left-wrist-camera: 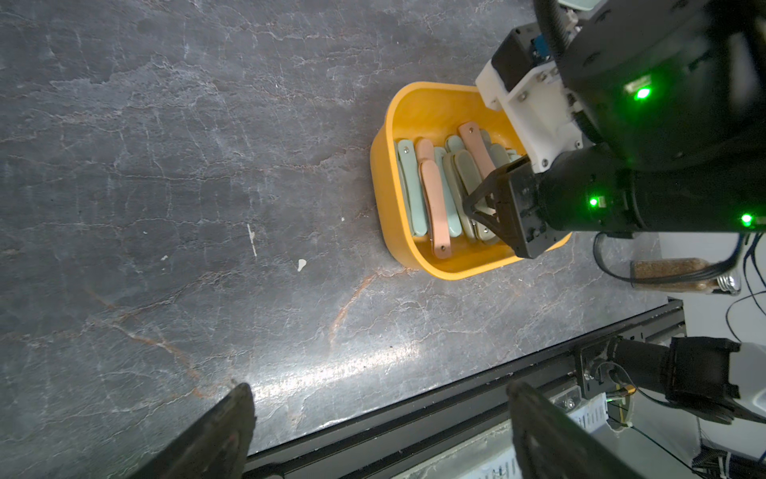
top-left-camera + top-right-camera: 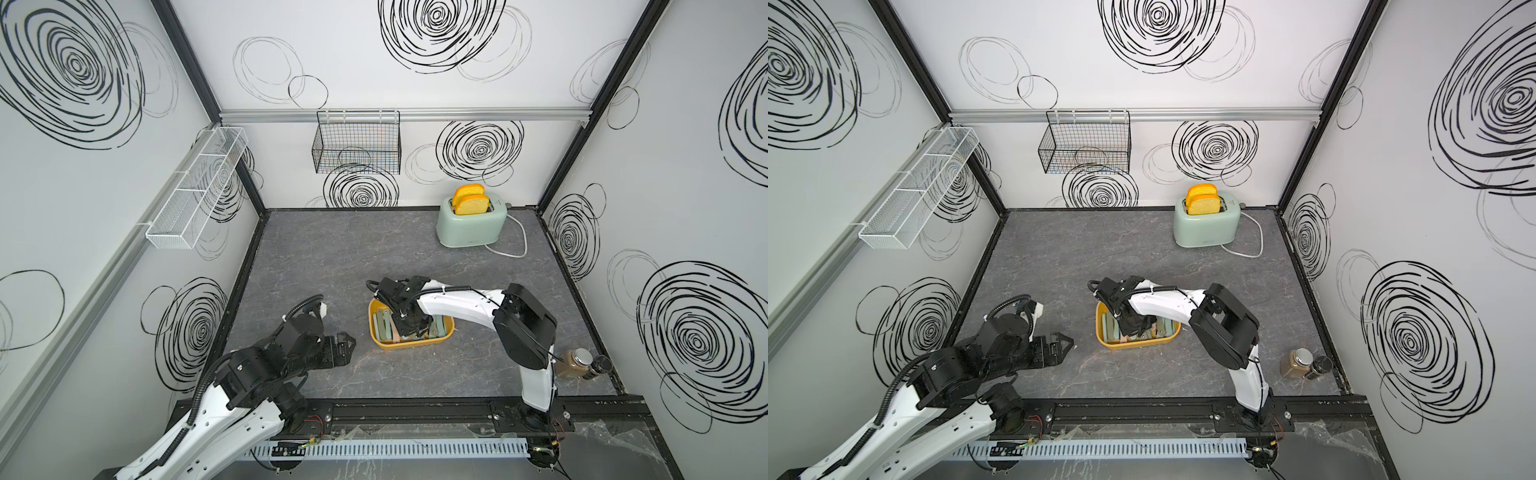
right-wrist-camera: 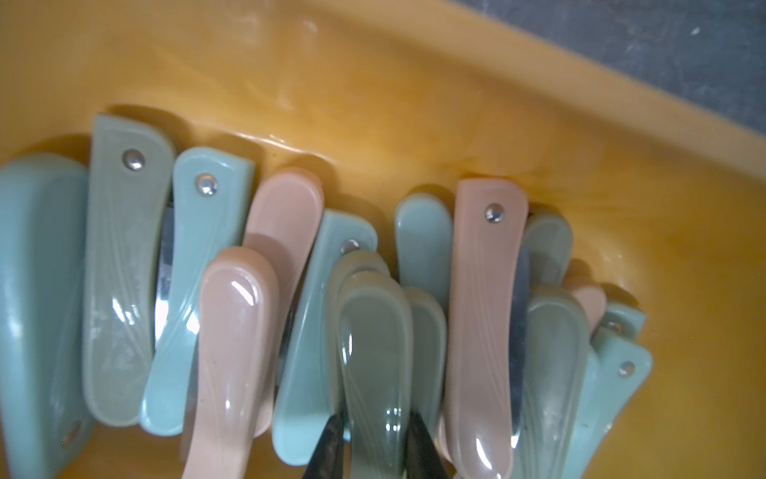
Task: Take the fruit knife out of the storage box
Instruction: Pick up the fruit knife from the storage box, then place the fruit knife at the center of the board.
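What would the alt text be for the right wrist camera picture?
Close-up into the yellow storage box: the right gripper has its fingertips on either side of an olive-green folded fruit knife, amid a crowded row of green, teal and pink folded knives.

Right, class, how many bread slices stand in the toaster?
2: the front slice and the rear slice behind it, both upright in the mint toaster; none looks hidden.

I find no readable text anywhere. Toaster [image 2: 471, 226] at far right corner of tabletop carries small mark low on front, too blurred for me to read in both top views. Knife handles [image 3: 375, 356] in yellow box [image 3: 373, 91] show only rivets and moulded lines, no lettering.
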You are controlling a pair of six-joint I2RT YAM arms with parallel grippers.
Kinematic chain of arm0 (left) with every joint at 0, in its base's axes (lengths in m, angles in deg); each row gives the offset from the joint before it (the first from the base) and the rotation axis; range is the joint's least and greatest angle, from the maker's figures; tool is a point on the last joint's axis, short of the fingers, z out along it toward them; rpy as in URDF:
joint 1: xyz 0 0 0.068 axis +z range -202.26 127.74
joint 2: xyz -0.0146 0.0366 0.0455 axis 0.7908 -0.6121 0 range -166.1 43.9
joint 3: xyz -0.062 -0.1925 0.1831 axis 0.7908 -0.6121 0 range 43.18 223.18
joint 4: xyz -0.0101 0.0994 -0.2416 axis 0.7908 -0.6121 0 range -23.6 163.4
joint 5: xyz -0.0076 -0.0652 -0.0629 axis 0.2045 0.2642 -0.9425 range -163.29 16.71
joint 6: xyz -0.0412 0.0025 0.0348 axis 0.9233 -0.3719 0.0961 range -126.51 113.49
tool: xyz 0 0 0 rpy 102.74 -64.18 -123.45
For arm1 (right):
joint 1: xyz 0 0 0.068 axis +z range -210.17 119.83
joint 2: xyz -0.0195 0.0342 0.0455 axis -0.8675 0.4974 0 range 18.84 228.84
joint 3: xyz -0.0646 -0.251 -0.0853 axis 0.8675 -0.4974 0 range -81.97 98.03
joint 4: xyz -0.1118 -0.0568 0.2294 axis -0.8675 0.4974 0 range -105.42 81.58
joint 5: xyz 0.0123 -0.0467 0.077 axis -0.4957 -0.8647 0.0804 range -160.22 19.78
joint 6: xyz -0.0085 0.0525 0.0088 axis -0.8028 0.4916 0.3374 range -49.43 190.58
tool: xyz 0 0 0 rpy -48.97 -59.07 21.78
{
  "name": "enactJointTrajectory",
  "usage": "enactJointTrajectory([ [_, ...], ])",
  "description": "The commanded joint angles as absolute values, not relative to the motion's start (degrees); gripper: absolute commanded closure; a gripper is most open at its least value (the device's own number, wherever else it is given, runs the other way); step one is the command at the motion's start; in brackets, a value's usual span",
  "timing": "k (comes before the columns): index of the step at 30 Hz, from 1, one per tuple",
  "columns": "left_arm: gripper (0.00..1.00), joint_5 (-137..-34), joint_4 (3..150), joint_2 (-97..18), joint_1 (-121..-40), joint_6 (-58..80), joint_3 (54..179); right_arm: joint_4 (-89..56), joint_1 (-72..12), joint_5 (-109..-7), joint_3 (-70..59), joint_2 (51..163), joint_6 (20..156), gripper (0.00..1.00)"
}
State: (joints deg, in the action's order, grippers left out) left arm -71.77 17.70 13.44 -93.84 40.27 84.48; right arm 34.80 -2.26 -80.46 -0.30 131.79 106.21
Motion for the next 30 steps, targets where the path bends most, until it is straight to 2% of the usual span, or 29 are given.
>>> enactJointTrajectory([
  [1,0.02,-71.4,17.8,13.7,-94.0,41.2,83.9,36.8,-2.5,-82.4,1.2,131.7,106.7,0.84],
  [8,0.02,-71.8,19.9,12.2,-93.9,40.7,83.5,38.5,-3.6,-83.0,3.1,129.8,106.2,0.92],
  [23,0.02,-72.5,22.0,10.6,-93.7,39.5,82.8,39.6,-4.4,-81.6,7.1,130.4,104.8,0.92],
  [30,0.02,-72.1,21.2,6.1,-92.5,34.2,87.2,41.7,-5.7,-81.7,8.8,128.3,103.8,0.91],
])
